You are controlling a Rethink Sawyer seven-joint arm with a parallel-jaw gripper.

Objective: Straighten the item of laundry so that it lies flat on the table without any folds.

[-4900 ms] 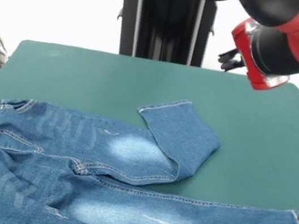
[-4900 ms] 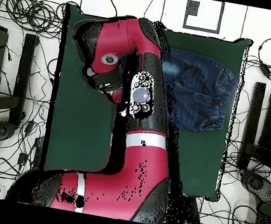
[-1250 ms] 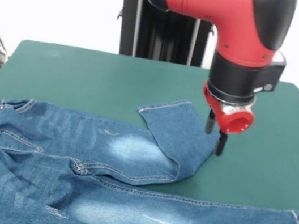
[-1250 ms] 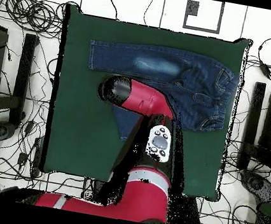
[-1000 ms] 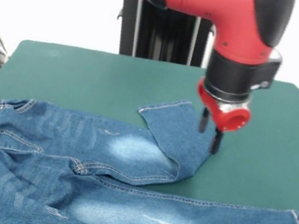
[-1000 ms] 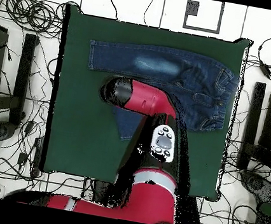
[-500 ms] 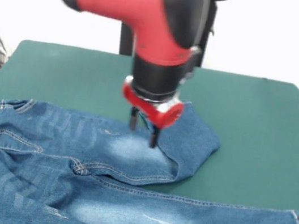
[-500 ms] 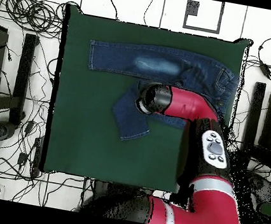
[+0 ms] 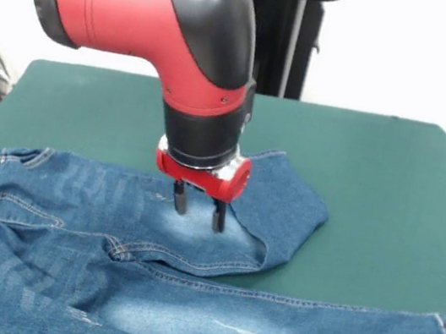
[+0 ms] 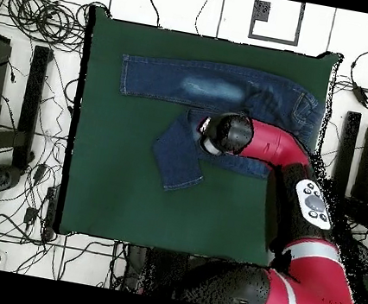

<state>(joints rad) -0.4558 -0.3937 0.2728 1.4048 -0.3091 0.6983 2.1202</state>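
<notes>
Here, operator, is what you have:

Jeans: you see the pair of blue denim jeans (image 9: 109,234) lying across the near side of the table (image 9: 394,170) in the front view, waistband at the picture's left.
Near leg: it runs out straight toward the right edge, flat, with a faded pale patch along it.
Far leg: it is folded back on itself; the lower part doubles over and angles away, so the hemmed cuff (image 9: 245,160) points toward the table's far side.
Overhead check: you find the jeans (image 10: 233,93) along the upper part of the green cloth, the folded cuff sticking down toward the table's middle.
Gripper: your gripper (image 9: 196,210) points downward over the far leg's pale patch, just beside the fold; its two dark fingers (image 9: 219,216) stand apart with nothing between them.
Contact: you cannot tell whether the tips touch the denim.
Arm: the red and black arm (image 10: 267,147) reaches over the jeans from the picture's lower right in the overhead view.
</notes>
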